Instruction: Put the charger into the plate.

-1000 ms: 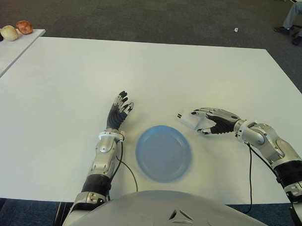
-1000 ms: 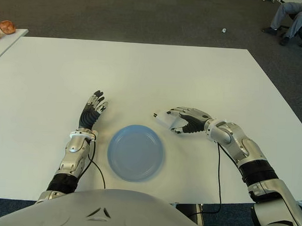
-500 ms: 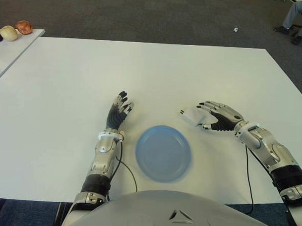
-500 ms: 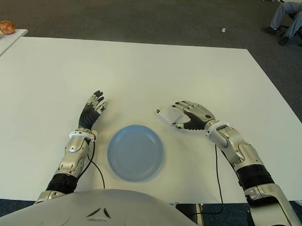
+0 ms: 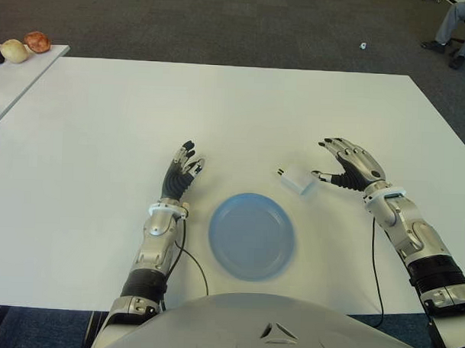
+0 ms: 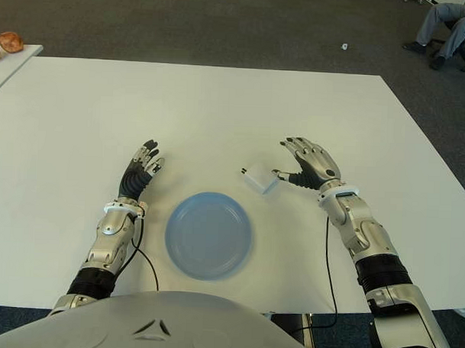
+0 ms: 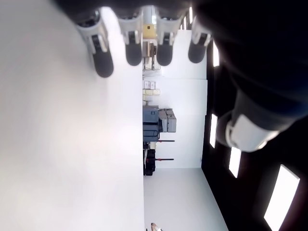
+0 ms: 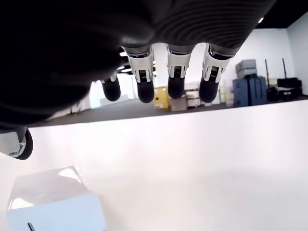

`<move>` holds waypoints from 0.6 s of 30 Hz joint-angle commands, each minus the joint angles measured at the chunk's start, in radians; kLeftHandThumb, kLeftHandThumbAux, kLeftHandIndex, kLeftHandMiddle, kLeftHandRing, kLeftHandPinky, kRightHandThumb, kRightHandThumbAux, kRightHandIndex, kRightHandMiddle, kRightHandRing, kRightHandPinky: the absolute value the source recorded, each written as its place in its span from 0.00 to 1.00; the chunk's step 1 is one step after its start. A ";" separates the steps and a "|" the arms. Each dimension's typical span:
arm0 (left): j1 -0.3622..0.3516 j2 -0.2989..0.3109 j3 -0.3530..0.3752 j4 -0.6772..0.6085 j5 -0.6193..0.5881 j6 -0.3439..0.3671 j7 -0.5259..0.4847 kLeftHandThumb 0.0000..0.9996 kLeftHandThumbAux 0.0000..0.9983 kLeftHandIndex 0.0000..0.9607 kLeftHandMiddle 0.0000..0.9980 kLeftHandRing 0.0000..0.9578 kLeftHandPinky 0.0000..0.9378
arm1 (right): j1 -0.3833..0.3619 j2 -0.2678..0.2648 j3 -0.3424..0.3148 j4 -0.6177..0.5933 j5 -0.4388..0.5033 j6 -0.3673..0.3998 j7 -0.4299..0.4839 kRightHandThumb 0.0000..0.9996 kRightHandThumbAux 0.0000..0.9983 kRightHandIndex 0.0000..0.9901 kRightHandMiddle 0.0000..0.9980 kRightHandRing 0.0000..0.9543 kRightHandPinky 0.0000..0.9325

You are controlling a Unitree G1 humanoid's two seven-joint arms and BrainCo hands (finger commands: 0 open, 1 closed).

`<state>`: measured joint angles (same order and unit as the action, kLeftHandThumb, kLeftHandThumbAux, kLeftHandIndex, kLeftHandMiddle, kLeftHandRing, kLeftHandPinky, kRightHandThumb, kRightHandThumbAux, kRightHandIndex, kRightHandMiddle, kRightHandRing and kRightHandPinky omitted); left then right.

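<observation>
Charger [image 5: 296, 178] is seen lying on the table [image 5: 104, 124], just beyond the right far edge of the plate [image 5: 252, 236], not in it. The right hand [image 5: 349, 167] is held beside it, fingers spread, grasping nothing. The left hand [image 5: 182, 172] is shown left of the plate, fingers relaxed. Nothing is seen blocking the short path.

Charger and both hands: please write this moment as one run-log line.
charger: on table, outside plate | right hand: open, beside charger, not holding | left hand: open, left of plate
</observation>
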<state>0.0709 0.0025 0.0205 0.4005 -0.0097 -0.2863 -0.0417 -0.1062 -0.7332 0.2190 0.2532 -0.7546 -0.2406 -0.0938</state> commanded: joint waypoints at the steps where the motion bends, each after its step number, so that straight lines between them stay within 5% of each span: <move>1: 0.058 0.009 0.002 0.050 -0.004 0.081 -0.010 0.00 0.58 0.02 0.08 0.09 0.09 | 0.000 0.001 -0.003 0.007 -0.009 0.008 -0.003 0.00 0.32 0.00 0.00 0.00 0.00; 18: 0.063 0.013 0.002 0.061 -0.013 0.058 -0.033 0.00 0.59 0.01 0.09 0.09 0.09 | 0.024 0.017 -0.067 -0.098 0.055 0.011 0.015 0.06 0.26 0.00 0.00 0.00 0.00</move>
<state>0.0740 0.0089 0.0216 0.3995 -0.0168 -0.2879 -0.0577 -0.0905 -0.7326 0.1595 0.1842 -0.7187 -0.2401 -0.0977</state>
